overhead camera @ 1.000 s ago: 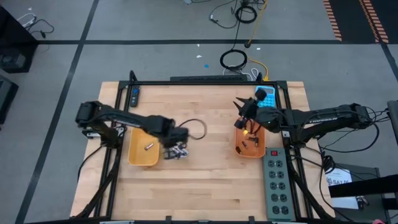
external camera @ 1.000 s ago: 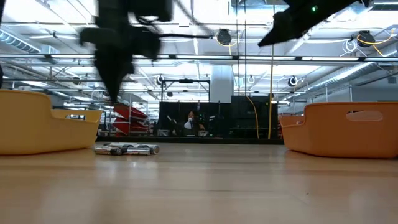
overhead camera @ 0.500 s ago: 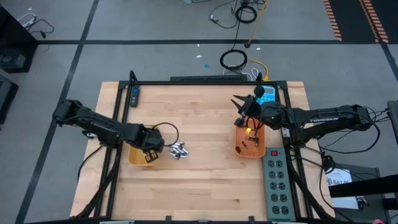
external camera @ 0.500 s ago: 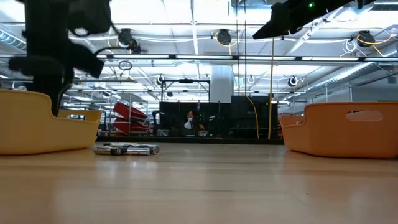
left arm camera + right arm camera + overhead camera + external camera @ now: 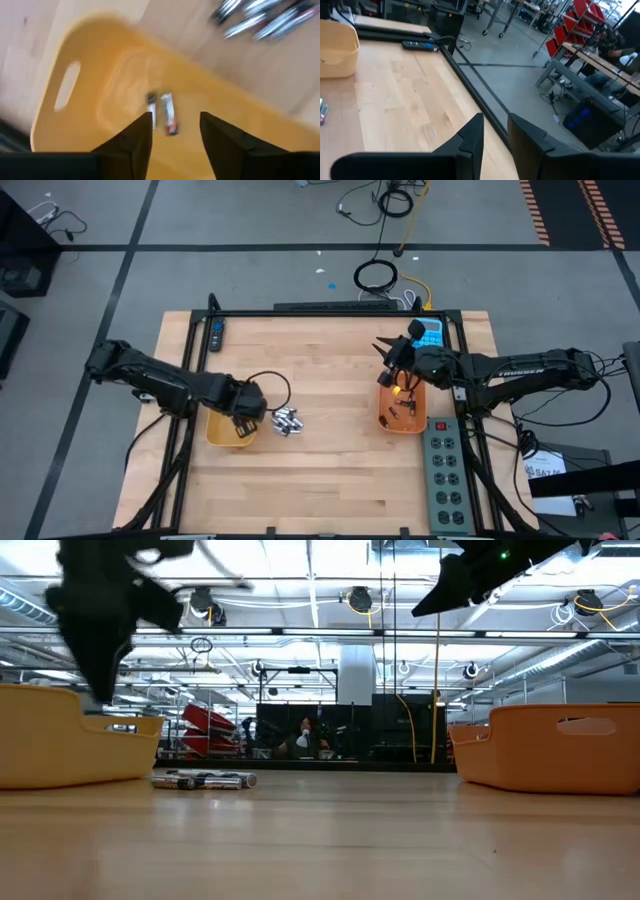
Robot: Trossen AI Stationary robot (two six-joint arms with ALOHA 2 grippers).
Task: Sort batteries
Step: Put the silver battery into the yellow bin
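Over the yellow tray at the counter's left side, left claw hangs with fingers parted and nothing between them. 2 batteries lie side by side on the tray floor directly beneath it, close together, long axes parallel to each other and running roughly along the claw's line of sight; both silvery, one with a reddish end, the other with a black end.

Unsorted pile of batteries sits on bare counter just beside the tray's right edge, between the 2 trays but far closer to the left one. Low view shows the pile lying flat, long axes mostly across that view. Left arm is clearly the nearer; judgement: next pick means swinging the left claw out past the tray rim toward the counter's middle, then aligning the fingers across a battery's long axis.

Right claw is held up near the far edge of the orange tray, well apart from the pile, fingers slightly parted, holding nothing. That tray holds several dark thin batteries.

Writing: none legible on batteries or trays.
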